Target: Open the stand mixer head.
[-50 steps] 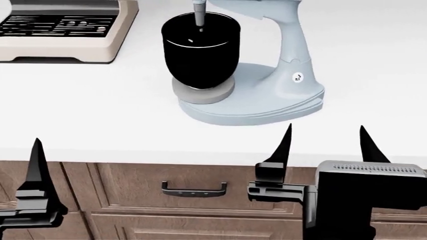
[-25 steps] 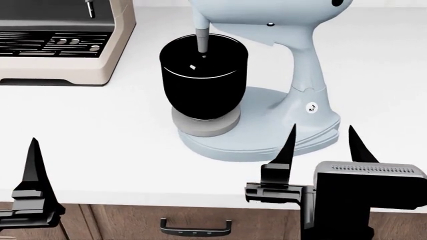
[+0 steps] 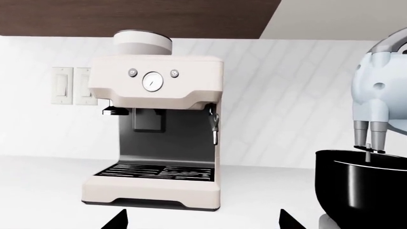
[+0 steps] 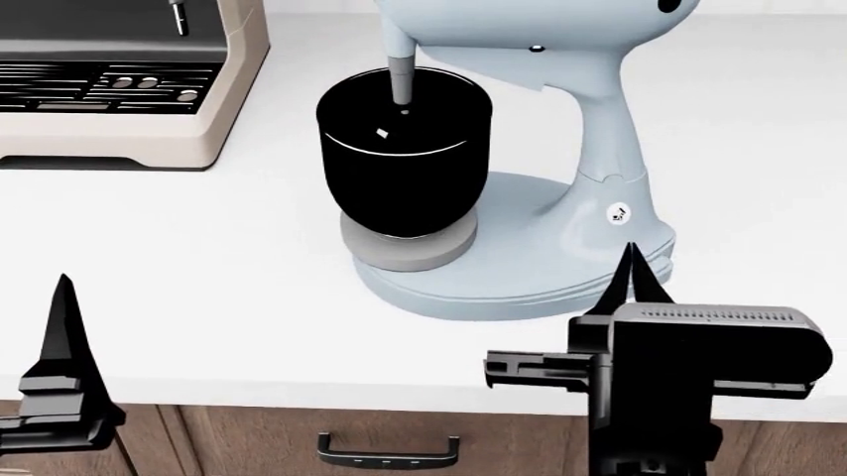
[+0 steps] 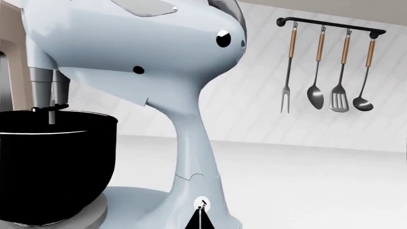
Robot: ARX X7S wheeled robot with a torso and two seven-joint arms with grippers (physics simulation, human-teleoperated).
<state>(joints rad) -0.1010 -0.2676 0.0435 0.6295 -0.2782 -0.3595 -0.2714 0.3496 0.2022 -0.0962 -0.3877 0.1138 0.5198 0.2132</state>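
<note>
White countertop, tiled wall, wooden drawers.

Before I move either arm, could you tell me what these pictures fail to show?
- Stand mixer head: head view's top edge cuts it off.
- Left gripper: only one finger shows in the head view, so its opening is unclear.
- Black bowl: its foot runs off the right wrist view.

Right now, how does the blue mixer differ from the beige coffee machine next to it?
The stand mixer head is rounded and pale blue-grey on a slim curved neck; the coffee machine is boxy and beige with a dark recess. The mixer has a grey beater shaft over a black bowl; the coffee machine has a round front dial and a slotted drip tray. Both stand on the white counter against the white wall.
</note>
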